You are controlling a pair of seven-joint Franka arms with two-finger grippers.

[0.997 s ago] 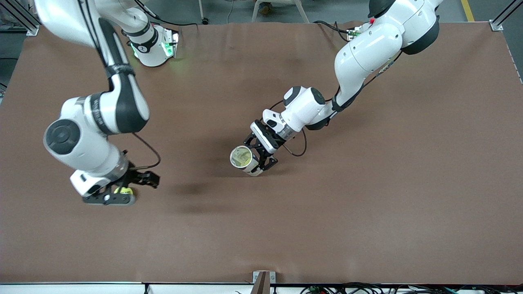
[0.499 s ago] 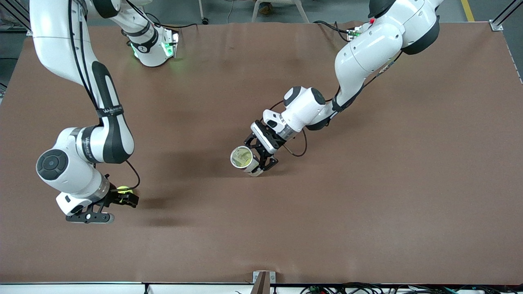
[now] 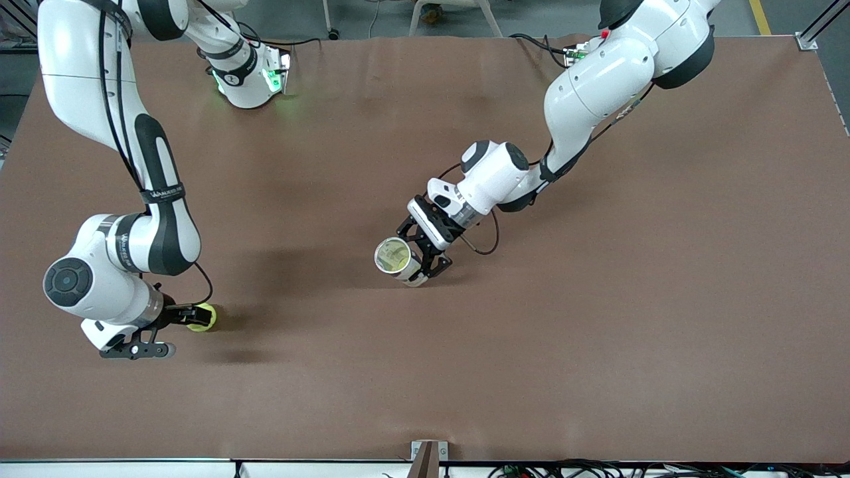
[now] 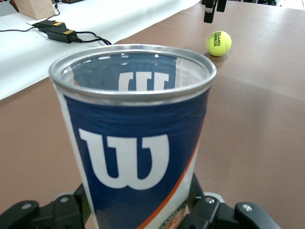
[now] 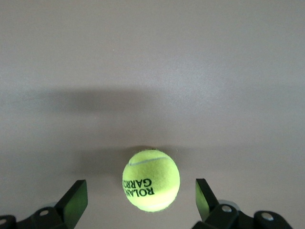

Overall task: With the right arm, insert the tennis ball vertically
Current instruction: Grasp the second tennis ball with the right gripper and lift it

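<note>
Your ball was a fuzzy yellow-green tennis ball with a pale curved seam and black lettering; in the right wrist view you could read "ROLAN" over "GARRO", the rest curving out of sight. It lay on the brown table toward the right arm's end, nearer the front camera than the can, and well apart from it.

Your right gripper was still above the ball with its fingers spread wide, touching nothing, so the ball was not gripped.

Your left gripper was clenched around the can near the table's middle, holding it with its open mouth tilted toward the front camera. The can had a dark blue wrap with a large white "W" logo, an orange stripe low on the side, and a bright metal rim. From the left wrist view you could also see the ball on the table past the can's rim.
</note>
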